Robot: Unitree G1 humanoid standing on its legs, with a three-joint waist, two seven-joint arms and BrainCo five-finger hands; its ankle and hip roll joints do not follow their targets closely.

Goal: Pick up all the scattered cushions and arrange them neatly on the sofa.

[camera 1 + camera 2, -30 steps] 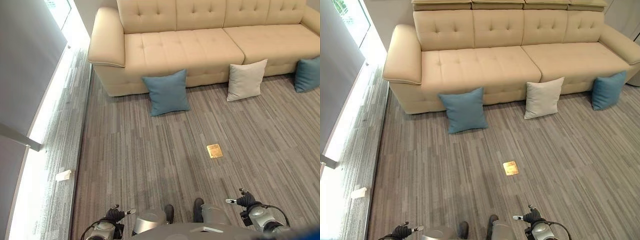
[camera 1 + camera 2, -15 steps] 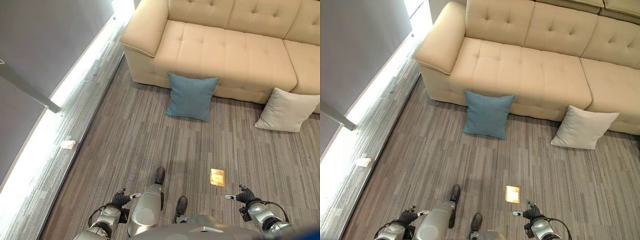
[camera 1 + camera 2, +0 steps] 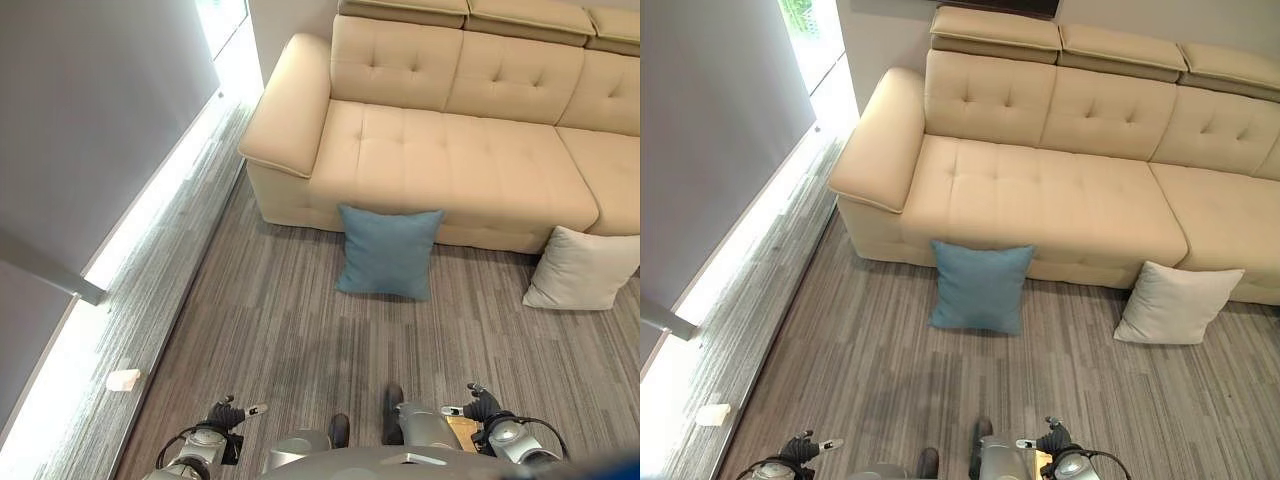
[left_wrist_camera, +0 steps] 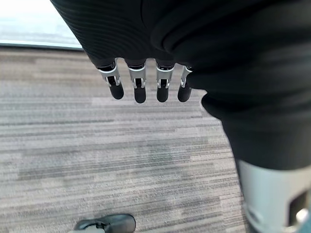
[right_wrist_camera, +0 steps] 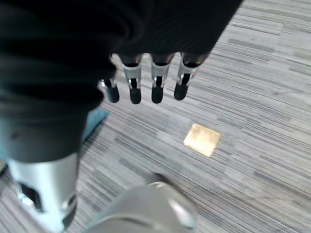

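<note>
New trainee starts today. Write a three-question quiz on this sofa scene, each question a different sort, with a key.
1. True or false: the blue cushion lies on the sofa seat.
2. What stands right of the blue cushion? A) cream cushion B) basket C) chair
3. Fill in: the left hand and right hand hang open, holding ____.

Key:
1. False; it leans against the sofa front, on the floor.
2. A
3. nothing

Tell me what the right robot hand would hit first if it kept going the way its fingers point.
Probably the grey striped carpet floor: the right robot hand hangs open, fingers pointing down, well above it.
</note>
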